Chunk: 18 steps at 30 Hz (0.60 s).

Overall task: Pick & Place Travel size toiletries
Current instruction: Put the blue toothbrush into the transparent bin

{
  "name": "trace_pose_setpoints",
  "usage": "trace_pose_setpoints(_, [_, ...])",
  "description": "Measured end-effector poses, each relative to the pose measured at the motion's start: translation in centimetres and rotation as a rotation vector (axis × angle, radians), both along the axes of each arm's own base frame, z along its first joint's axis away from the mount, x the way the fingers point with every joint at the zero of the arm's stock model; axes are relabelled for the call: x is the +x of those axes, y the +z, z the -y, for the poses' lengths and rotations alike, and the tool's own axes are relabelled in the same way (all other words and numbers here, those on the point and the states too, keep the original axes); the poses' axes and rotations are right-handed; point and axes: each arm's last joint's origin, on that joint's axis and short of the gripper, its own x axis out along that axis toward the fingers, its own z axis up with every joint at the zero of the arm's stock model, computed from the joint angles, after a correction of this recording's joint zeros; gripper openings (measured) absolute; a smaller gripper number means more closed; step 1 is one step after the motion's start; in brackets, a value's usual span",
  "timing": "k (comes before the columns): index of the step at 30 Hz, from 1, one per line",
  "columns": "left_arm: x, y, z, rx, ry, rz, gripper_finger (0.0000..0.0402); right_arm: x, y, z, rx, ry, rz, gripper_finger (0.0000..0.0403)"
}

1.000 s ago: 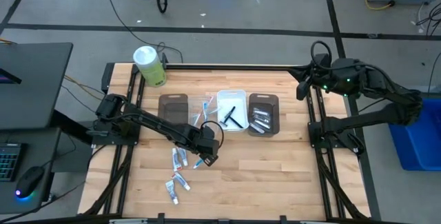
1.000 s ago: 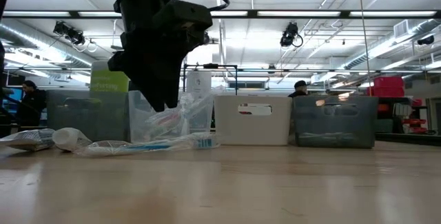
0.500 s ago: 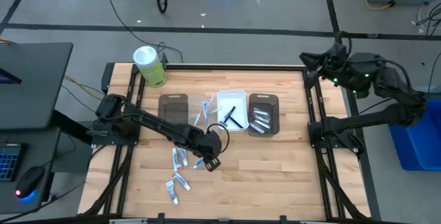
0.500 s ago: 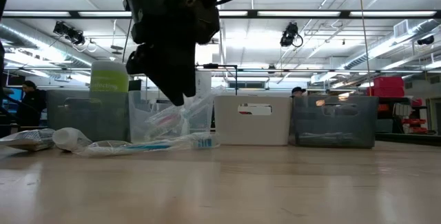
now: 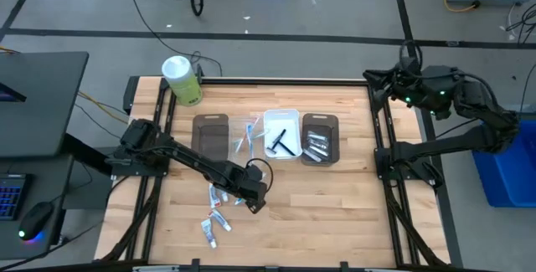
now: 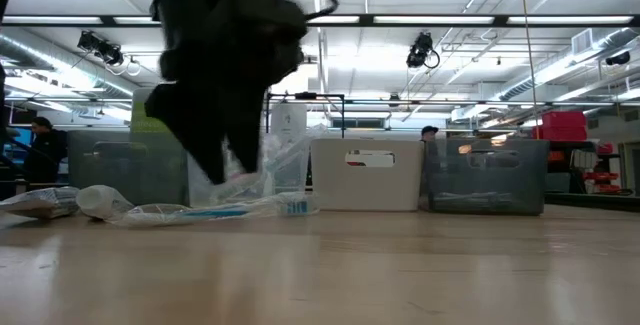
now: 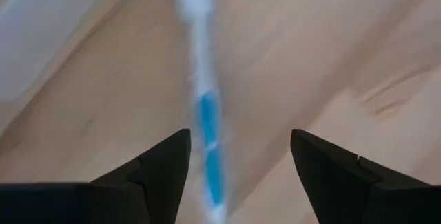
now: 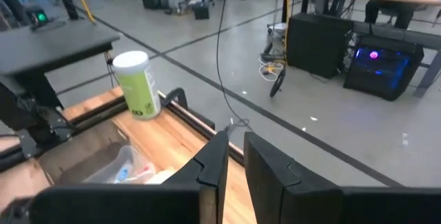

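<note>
— Hovering low over the table [image 5: 335, 197], left gripper [image 5: 251, 198]; fingers [image 7: 162, 165] spread apart with a blue-white toothbrush [image 7: 207, 124] lying on the wood between them, not clamped.

— Shifted since half a second ago?

— Yes. Pulled back toward the near-left from its earlier spot by the white tray's near corner; now just right of the toothpaste tubes [image 5: 218, 193]. In the low view, moved leftward and smeared with motion [image 6: 215, 95], hanging above the wrapped toothbrush [image 6: 215, 210] on the tabletop.

— And the rest of the toiletries?

— Unmoved. More mini tubes [image 5: 213, 224] near the front edge, left of centre. Loose toothbrushes in a clear tray [image 5: 245, 136], black razor [image 5: 280, 141] in the white tray [image 5: 281, 116], silvery tubes [image 5: 316, 145] in the dark tray [image 5: 321, 120] at right. Another dark tray [image 5: 210, 131] at left, holding nothing visible. Green-white canister [image 5: 182, 79] at the far-left corner, same as before.

— Right side?

— Right gripper [image 8: 234, 158] parked high off the far-right corner of the table, fingers nearly together with only a slim gap, holding nothing. Barely changed from half a second ago; a full second back, swung slightly farther left. Canister [image 8: 138, 83] and far table edge seen past those fingers.

— Anything behind?

— Person [image 6: 45, 150] standing at far left of the room, another [image 6: 430, 133] just behind the trays.
</note>
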Motion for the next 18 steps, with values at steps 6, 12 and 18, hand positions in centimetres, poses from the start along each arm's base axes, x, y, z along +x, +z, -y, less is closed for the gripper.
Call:
trace_pose_setpoints(6, [0.6, -1.2, 0.7, 0.008, -0.016, -0.024, 0.0246, 0.7, -0.3, 0.1, 0.004, 0.003, -0.029, 0.0053])
trace_pose_setpoints(12, [0.8, -1.1, 1.0, 0.03, -0.047, -0.076, 0.0229, 1.5, -0.6, 0.1, 0.009, 0.007, -0.055, 0.0053])
trace_pose_setpoints(18, [0.7, -0.8, 0.8, 0.066, -0.071, -0.089, 0.0217, 1.7, -0.7, 0.2, 0.004, 0.01, -0.067, 0.0053])
